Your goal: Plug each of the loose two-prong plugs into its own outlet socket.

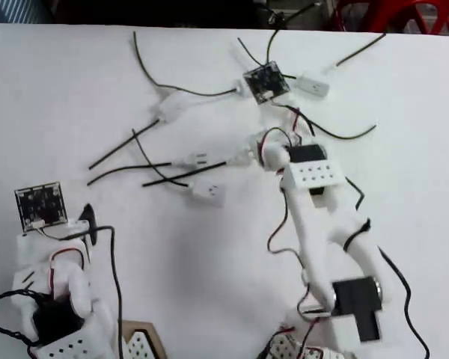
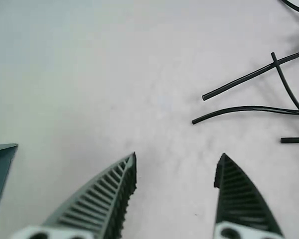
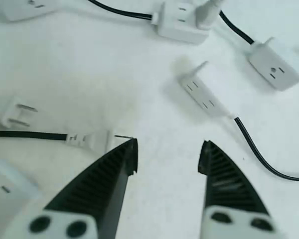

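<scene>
The right gripper (image 3: 168, 152) is held with its jaws apart and nothing between them, low over the table (image 3: 139, 89), amid the scattered plugs and sockets. A corded plug (image 3: 89, 139) is seen lying flat just beside one jaw tip, its prongs pointed toward the gap. A second plug (image 3: 12, 113) lies near it, prongs bare. A narrow socket strip (image 3: 202, 93) is found just beyond the other jaw and a square outlet (image 3: 274, 67) farther off, both unfilled. At an outlet block (image 3: 177, 22) something white is pressed against one face; whether a plug is seated there cannot be told. The left gripper (image 2: 178, 167) is likewise spread wide and empty, parked over bare table well apart from the sockets, with loose cord ends (image 2: 249, 74) near it.

Little, if anything, is judged to be done: at least two plugs are loose and at least two sockets are open. Nothing is grasped yet, so a pickup of the nearest plug is thought to be the step in hand, with alignment and insertion to follow for each pair.
</scene>
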Tool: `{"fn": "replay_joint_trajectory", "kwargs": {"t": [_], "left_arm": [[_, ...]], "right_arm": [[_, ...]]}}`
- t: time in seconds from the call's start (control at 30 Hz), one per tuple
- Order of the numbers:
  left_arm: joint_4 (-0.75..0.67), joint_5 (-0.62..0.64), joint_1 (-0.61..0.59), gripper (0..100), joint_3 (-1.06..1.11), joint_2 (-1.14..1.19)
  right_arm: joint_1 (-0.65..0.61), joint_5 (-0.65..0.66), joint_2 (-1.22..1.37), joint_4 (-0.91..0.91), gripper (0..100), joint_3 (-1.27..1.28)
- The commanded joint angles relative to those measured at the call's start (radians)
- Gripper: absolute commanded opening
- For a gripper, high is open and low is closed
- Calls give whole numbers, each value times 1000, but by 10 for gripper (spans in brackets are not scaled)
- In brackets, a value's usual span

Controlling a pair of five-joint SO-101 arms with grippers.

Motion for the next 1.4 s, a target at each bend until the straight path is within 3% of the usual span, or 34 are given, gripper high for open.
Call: {"fn": "replay_joint_trajectory", "kwargs": {"t": [0.0, 0.2, 0.4, 0.9, 1.0, 1.13, 1.37], "left_arm": [[3, 9, -2, 260, -5, -10], [3, 9, -2, 260, -5, -10], [3, 8, -2, 260, -3, -10], [2, 5, -2, 260, 3, -10], [2, 2, 18, 260, 6, -10], [2, 2, 30, 260, 8, -10], [2, 2, 30, 260, 8, -10]], "right_arm": [[59, 3, 113, -77, 187, -92], [111, 2, 348, -70, 191, -333], [113, 8, 469, 71, 312, -540], [81, 158, 888, 309, 314, -1091], [81, 158, 961, 352, 254, -1188], [81, 158, 1012, 440, 18, -1315], [88, 157, 1015, 657, 18, -1482]]}}
